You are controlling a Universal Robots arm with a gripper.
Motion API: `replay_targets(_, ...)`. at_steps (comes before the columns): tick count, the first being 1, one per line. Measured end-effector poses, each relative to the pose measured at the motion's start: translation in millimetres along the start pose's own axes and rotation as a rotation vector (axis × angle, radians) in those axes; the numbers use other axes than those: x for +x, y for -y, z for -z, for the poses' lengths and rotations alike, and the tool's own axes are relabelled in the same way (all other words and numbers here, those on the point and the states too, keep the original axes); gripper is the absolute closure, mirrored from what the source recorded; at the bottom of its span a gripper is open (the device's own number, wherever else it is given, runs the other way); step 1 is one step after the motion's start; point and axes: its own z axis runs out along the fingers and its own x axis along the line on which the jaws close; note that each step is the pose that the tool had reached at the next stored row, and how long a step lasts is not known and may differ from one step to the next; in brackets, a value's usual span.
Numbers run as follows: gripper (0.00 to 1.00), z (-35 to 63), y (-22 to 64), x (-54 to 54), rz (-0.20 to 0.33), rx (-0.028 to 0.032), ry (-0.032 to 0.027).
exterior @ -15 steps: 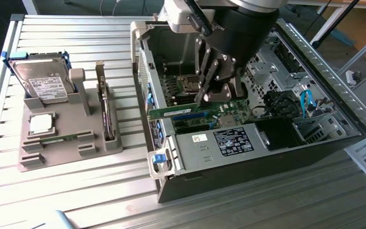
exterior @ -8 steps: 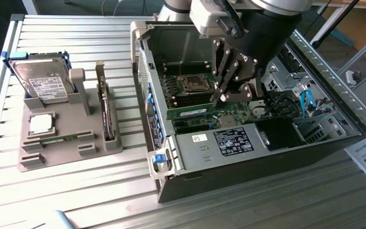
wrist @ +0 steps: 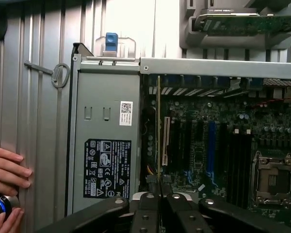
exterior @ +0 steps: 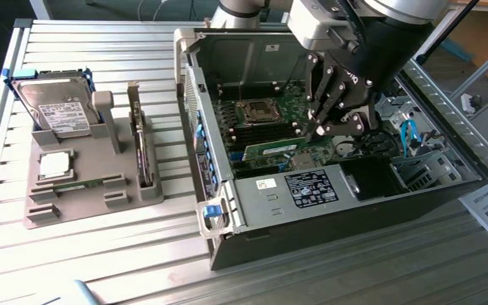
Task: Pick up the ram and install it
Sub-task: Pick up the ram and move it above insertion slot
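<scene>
ITEM: ram | LOCATION: inside open computer case, over motherboard, just beside power supply | GRIPPER: clenched on ram's end | ALSO: person's hand outside case

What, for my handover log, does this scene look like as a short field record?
gripper: gripper shut on thin green circuit-board ram stick
ram position: inside open black computer case, over green motherboard
exterior view's left: grey holder tray with silver hard drive
person: hand beside case
</scene>
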Motion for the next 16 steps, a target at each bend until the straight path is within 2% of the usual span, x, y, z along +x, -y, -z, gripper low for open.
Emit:
replay_targets(7,0.88,0.7,22.4,4.0,0.000,-0.0005,0.0000)
replay_targets(10,0.88,1.2,35.2,6.2,0.000,-0.0007,0.0000)
replay_targets(12,0.88,1.2,38.1,6.7,0.000,-0.0007,0.0001)
replay_targets(16,0.88,1.2,38.1,6.7,0.000,-0.0007,0.0001)
